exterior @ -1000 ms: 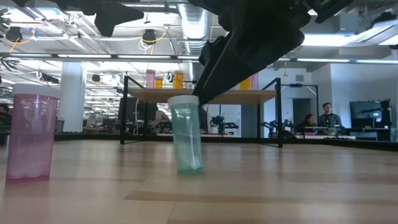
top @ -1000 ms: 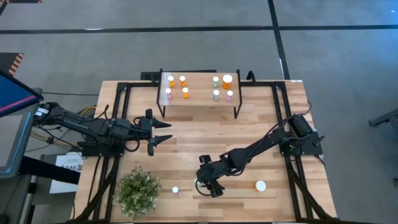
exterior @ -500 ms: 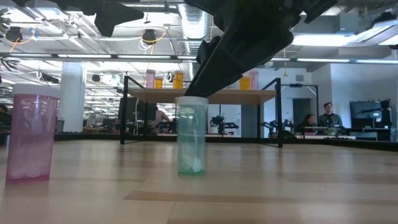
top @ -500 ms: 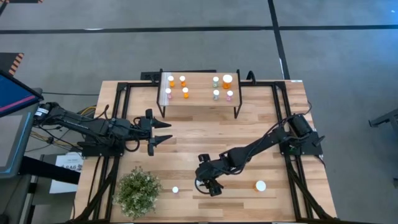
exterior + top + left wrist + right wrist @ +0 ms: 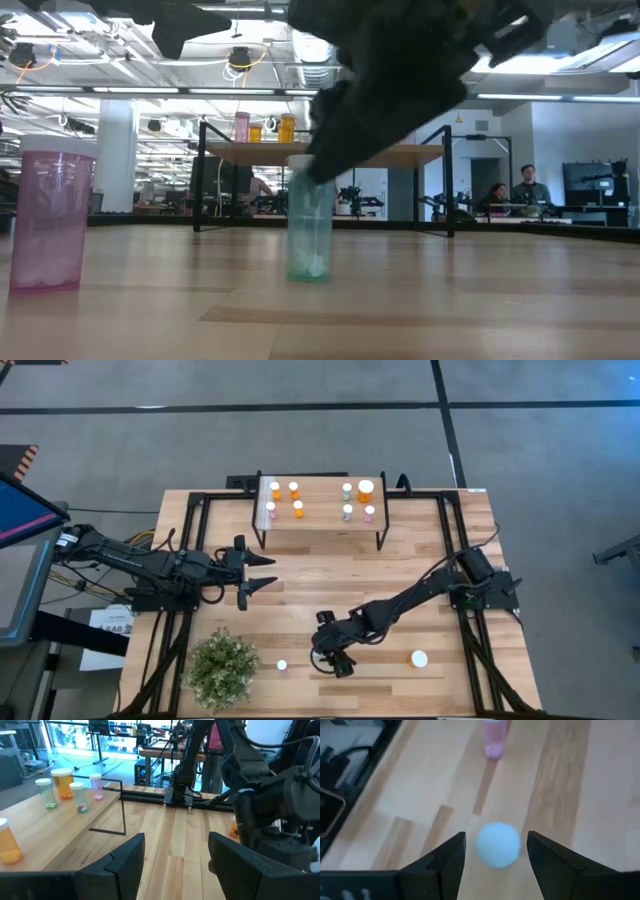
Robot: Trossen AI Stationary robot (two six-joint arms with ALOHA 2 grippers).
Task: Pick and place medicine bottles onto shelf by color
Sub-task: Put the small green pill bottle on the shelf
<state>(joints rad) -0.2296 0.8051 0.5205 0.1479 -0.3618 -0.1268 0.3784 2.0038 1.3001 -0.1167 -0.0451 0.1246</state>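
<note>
My right gripper (image 5: 336, 660) sits low and centre in the high view, directly over a pale green bottle (image 5: 309, 228) that stands upright on the table (image 5: 400, 570). In the right wrist view the bottle's white cap (image 5: 497, 844) lies between my two dark fingers (image 5: 445, 857) with a clear gap on each side, so the jaws are open wide and hold nothing. Change over the last second: the arm has drawn in slightly toward the left of the high view and the wrist has lowered, so that in the low view the dark gripper body now covers the bottle's cap, which was visible a moment ago; the bottle itself has gone from tilted to upright and has not left its spot. Judgement: the approach is nearly complete and the closing step comes next; the jaws must descend around the body below the cap before closing, or the bottle may tip. A pink bottle (image 5: 50, 215) stands at the left edge of the low view, still to be collected. The shelf (image 5: 320, 520) at upper centre of the high view already carries orange bottles (image 5: 275, 490) toward its left, and green, pink and orange ones toward its right. My left gripper (image 5: 262, 571) waits open and empty at mid-left, near the shelf.
</note>
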